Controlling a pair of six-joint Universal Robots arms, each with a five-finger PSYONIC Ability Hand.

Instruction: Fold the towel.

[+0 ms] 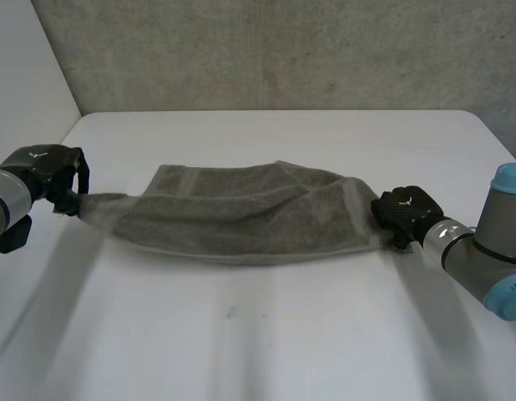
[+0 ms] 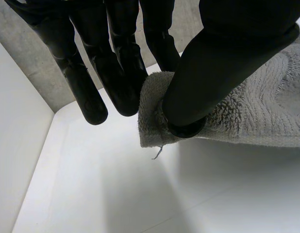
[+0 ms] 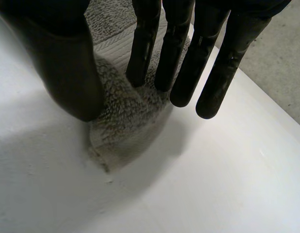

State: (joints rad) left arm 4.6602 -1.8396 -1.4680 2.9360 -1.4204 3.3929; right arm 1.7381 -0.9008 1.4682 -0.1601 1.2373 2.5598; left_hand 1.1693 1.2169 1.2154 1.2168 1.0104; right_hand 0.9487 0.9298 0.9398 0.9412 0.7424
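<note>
Grey terry towel (image 1: 241,217) lies across the middle of the white table (image 1: 241,334), long axis running from the left edge toward the right edge, bunched and sagging between the two hands.

Left hand (image 1: 45,167) near the table's left edge: thumb clamped against straight fingers, pinching the towel's left end corner, which is lifted well clear of the table in the left wrist view.

Right hand (image 1: 406,213) toward the right edge: fingers nearly straight, thumb set down on the towel's right end, a ridge of cloth nipped between thumb and fingers. That corner looks to rest on the table.

Handling, as a guess: soft, limp, light, thick looped pile, so it grips well and won't slip, but it droops and wrinkles with no support. Best held at the end corners or along the woven band beside the hem. Keep it taut before folding over.
</note>
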